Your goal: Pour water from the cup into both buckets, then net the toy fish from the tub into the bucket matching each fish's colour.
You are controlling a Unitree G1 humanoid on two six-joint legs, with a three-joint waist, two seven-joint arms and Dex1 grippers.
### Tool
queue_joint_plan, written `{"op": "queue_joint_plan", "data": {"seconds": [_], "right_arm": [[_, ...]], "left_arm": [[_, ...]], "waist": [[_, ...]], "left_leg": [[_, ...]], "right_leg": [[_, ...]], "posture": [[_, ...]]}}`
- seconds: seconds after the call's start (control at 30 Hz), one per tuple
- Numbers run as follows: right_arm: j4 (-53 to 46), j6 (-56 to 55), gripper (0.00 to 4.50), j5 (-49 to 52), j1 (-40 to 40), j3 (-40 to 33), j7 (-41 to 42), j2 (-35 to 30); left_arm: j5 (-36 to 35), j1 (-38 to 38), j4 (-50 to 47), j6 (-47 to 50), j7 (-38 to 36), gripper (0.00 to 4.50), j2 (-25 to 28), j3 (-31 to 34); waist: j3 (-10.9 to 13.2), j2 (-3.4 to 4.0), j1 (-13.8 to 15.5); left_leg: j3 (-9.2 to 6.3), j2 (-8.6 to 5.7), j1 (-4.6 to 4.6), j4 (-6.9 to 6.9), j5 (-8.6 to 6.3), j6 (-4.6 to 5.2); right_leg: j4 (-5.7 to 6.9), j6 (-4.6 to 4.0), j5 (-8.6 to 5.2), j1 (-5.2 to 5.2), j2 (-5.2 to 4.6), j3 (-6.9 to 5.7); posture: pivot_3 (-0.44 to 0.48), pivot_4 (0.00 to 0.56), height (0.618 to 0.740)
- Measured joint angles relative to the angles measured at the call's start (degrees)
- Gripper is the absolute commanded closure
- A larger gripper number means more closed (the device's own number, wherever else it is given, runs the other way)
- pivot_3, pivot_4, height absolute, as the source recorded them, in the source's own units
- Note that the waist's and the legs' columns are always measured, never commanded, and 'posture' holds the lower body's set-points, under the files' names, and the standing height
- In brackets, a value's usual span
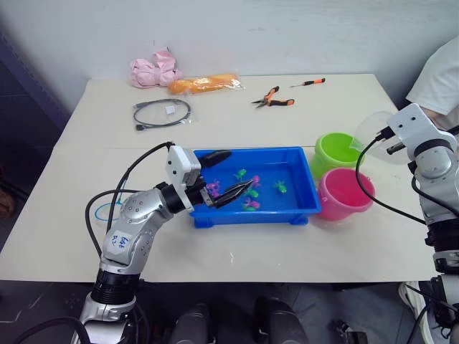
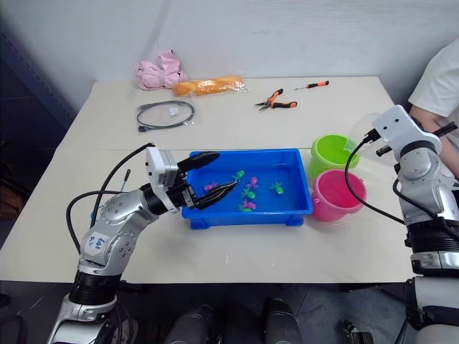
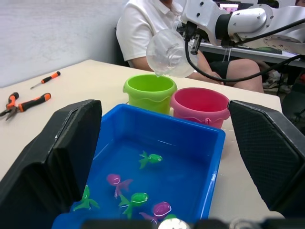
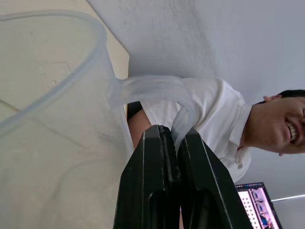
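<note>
1. The left gripper (image 1: 224, 175) hangs over the near left end of the blue tub (image 1: 305, 204), its two black fingers spread wide apart with nothing between them; one finger reaches over the tub's far left rim, the other angles down over the water.
2. The blue tub sits on the white table (image 1: 237, 247), and holds shallow water with several toy fish (image 3: 151, 158), some green and some magenta, scattered mostly toward its middle and left half.
3. Just beside the tub's right end stands the pink bucket (image 1: 344, 193), touching or nearly touching the tub's right rim.
4. Behind the pink bucket and also beside the tub's right end stands the lime green bucket (image 1: 334, 152); the two buckets sit tight against each other.
5. The right gripper (image 4: 174, 138) is clamped on the handle of the clear plastic cup (image 3: 167, 52), its fingers pressed together around it.
6. The cup is held tipped above the far right edge of the green bucket, with its pouring lip pointing down at that bucket.
7. Well beyond the tub, on the far part of the table, lie a coiled black cable (image 1: 162, 113), orange-handled pliers (image 1: 272, 99) and a small screwdriver (image 1: 308, 83).
8. Farthest from the tub, near the wall, lie an orange packet (image 1: 204, 84) and a pink bundle (image 1: 154, 70).
9. A person in a white shirt (image 3: 143, 28) sits beyond the buckets at the table's right edge.
</note>
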Motion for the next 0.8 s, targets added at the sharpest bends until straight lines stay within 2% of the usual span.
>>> {"op": "queue_joint_plan", "data": {"seconds": [0.57, 0.8], "right_arm": [[4.3, -13.5, 4.44, -14.7, -2.6, 7.0, -7.3, -2.9], [4.2, -15.7, 4.44, -17.1, -2.6, 8.1, -8.1, -3.1]], "left_arm": [[0.8, 2.2, -1.4, 0.0, 1.0, 0.0, -0.8, -0.7], [0.8, 2.2, -1.8, 0.0, 1.0, 0.0, -1.7, -0.9]], "waist": [[0.0, 0.0, 0.0], [0.0, 0.0, 0.0]], "left_leg": [[0.0, 0.03, -0.01, -0.01, 0.02, -0.04], [-0.01, 0.03, 0.0, 0.0, 0.02, -0.05]], "right_leg": [[-0.03, 0.0, 0.0, 0.0, 0.02, 0.0], [-0.04, 0.0, 0.0, 0.0, 0.02, 0.0]], "posture": [[0.0, 0.15, 0.74], [0.0, 0.15, 0.74]]}}
